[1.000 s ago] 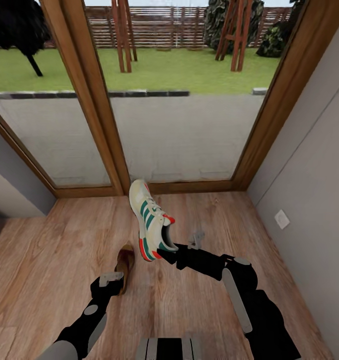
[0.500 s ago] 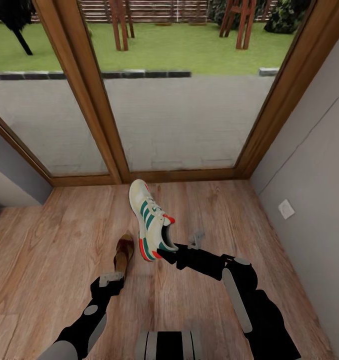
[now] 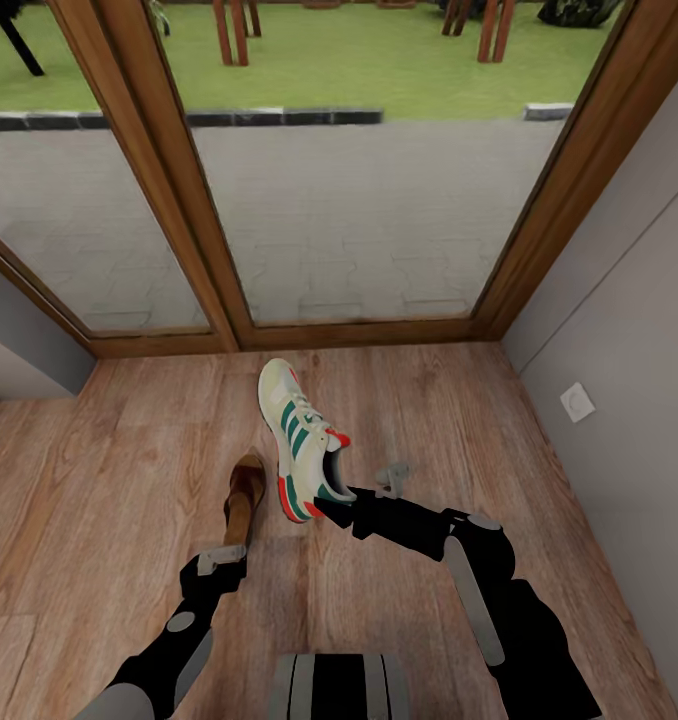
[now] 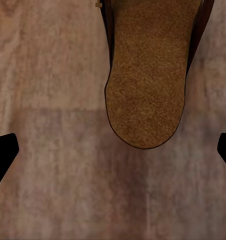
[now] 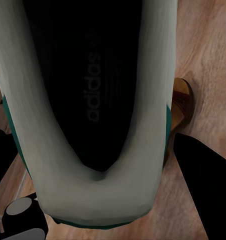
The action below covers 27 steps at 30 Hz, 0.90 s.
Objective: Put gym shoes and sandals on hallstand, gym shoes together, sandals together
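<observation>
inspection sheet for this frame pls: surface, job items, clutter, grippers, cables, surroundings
Surface: corridor floor, brown wood planks.
Job's things: gym shoe lifted off the floor, gripped at the heel; sandal lying on the floor, tan footbed up.
Clutter: nothing seen.
Grippers: right gripper shut on the gym shoe's heel; left gripper open, its fingers wide apart above the floor by the sandal's heel end.
Cables: nothing seen.
Surroundings: wood-framed glass doors ahead, paving and lawn outside; grey wall with a wall plate.
</observation>
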Motion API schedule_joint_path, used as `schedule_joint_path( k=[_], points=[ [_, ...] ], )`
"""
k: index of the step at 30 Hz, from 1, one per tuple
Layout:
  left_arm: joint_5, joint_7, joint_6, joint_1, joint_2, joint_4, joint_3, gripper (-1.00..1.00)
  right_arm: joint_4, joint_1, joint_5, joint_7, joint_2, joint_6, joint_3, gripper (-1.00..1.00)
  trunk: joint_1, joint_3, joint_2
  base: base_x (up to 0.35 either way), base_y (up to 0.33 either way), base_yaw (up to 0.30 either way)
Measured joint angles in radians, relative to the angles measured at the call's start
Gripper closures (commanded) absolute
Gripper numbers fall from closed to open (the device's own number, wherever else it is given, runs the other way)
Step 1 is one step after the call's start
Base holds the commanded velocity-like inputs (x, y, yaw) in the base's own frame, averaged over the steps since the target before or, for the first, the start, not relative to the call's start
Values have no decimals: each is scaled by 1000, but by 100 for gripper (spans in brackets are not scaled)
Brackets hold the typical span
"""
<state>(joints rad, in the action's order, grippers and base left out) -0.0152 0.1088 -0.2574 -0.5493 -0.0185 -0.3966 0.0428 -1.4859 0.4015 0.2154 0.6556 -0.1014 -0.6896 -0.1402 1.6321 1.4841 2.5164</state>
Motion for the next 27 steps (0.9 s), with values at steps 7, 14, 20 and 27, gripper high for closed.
schedule_joint_path(
  k=[7, 14, 20, 27],
  points=[
    [0, -1, 0, 1, -2, -1, -1, -100, 0, 0, 0, 0, 0, 0, 1, 100, 0, 1, 0, 28, 0, -1],
    [0, -1, 0, 1, -1, -1, -1, -100, 0, 0, 1, 0, 0, 0, 1, 100, 0, 1, 0, 107, 0, 0],
    [0, -1, 0, 1, -1, -1, -1, -100, 0, 0, 1, 0, 0, 0, 1, 100, 0, 1, 0, 45, -17, 0],
    [0, -1, -1, 1, -1, -1, -1, -100, 0, 0, 1, 0, 0, 0, 2, 100, 0, 1, 0, 120, -74, 0]
  ],
)
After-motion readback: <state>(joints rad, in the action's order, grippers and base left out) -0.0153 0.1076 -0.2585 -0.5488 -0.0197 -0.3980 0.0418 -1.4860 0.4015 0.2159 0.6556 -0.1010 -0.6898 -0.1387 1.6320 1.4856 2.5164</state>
